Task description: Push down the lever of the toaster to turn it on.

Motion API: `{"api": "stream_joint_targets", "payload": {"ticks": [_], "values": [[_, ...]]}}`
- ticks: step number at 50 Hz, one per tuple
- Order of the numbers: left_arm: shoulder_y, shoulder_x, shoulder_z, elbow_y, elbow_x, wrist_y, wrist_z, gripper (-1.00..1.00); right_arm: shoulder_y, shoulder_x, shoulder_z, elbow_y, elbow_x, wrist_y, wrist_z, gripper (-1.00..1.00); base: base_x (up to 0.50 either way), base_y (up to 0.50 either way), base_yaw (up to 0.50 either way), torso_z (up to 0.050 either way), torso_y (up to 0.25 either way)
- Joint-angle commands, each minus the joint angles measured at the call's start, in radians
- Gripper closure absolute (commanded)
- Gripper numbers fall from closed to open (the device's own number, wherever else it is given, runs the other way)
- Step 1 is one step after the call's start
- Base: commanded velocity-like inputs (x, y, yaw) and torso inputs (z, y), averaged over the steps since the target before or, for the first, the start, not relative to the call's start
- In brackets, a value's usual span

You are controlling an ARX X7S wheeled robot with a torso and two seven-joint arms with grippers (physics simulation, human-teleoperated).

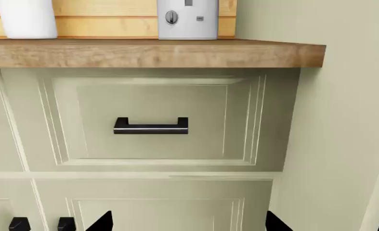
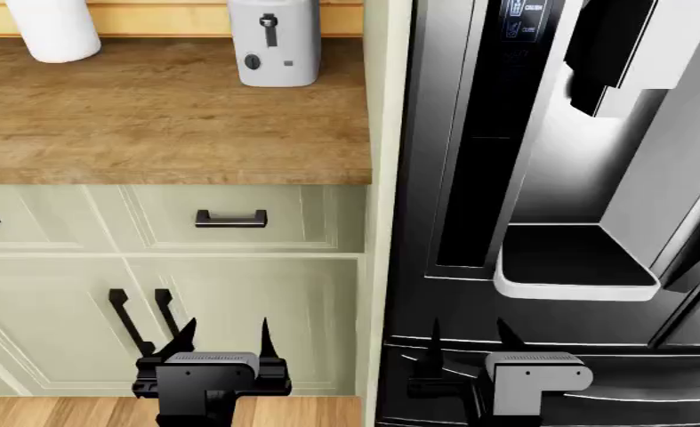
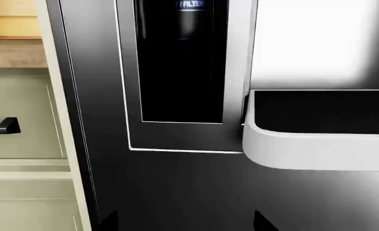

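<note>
The toaster (image 2: 275, 40) is a light grey-white box at the back of the wooden counter (image 2: 148, 116), with a black lever (image 2: 269, 27) and a round knob (image 2: 253, 61) on its front. It also shows in the left wrist view (image 1: 187, 18), cut off at the top. My left gripper (image 2: 222, 336) is open and empty, low in front of the cabinet doors, far below the toaster. My right gripper (image 2: 469, 336) is open and empty, low in front of the fridge. In each wrist view only the black fingertips (image 1: 102, 222) (image 3: 109, 222) show.
A white cylindrical holder (image 2: 53, 27) stands at the counter's back left. Below the counter are a drawer with a black handle (image 2: 231, 218) and cabinet doors with black handles (image 2: 130, 325). A black and steel fridge (image 2: 540, 178) with a dispenser tray (image 2: 575, 267) stands to the right.
</note>
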Motion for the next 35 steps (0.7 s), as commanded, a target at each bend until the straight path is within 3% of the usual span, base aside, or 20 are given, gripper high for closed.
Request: {"api": "stream_joint_targets", "payload": {"ticks": [1,14,35], "values": [[0.001,-0.015,0.018,0.000,-0.015,0.003,-0.021,-1.00,-0.002,0.016,-0.019,-0.001,0.018,-0.005,0.018,-1.00,0.00,0.00,0.00,0.000,0.000],[0.016,-0.049,0.054,0.031,-0.085,-0.011,-0.053,-1.00,-0.005,0.051,-0.067,0.005,0.059,-0.024,0.043,-1.00,0.00,0.00,0.00,0.000,0.000],[0.031,-0.086,0.091,0.098,-0.117,-0.036,-0.083,-1.00,-0.007,0.079,-0.102,-0.007,0.093,-0.030,0.076,-1.00,0.00,0.00,0.00,0.050,0.000]]}}
